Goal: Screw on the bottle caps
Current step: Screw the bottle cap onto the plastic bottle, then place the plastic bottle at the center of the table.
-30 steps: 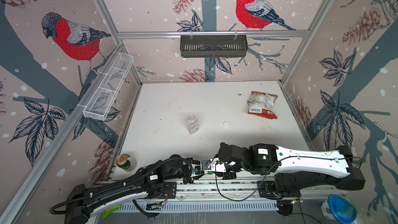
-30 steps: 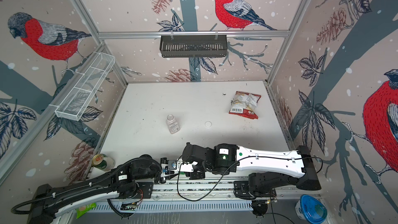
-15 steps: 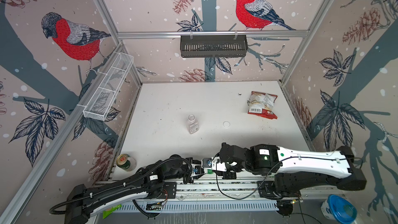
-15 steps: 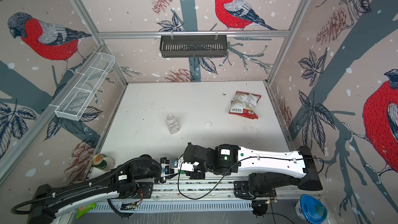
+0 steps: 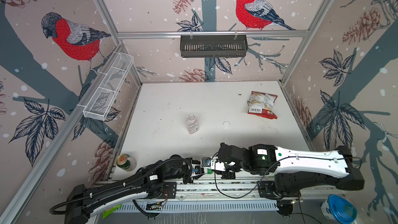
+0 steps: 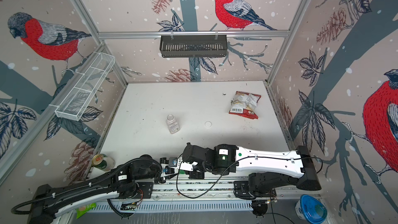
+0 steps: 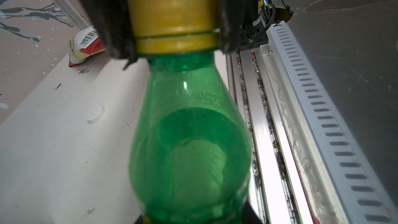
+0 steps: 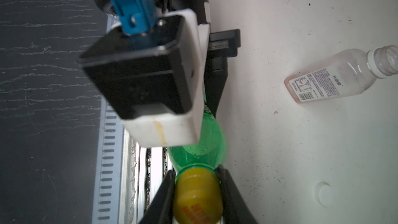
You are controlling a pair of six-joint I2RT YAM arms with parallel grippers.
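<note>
White bench inside bird-print walls. Left fingers are clamped on the body of the green bottle, which spans between the two sets of fingers, near the front rail. Right fingers are pressed on both sides of the yellow cap, which sits on that bottle's neck. Clear bottle is uncapped and well apart from both sets of fingers, farther out on the bench. White cap lies loose on the bench, apart from the clear bottle and free of any fingers. Snack packet lies far beyond the right fingers. Drink can stands off to the side of the left fingers.
</note>
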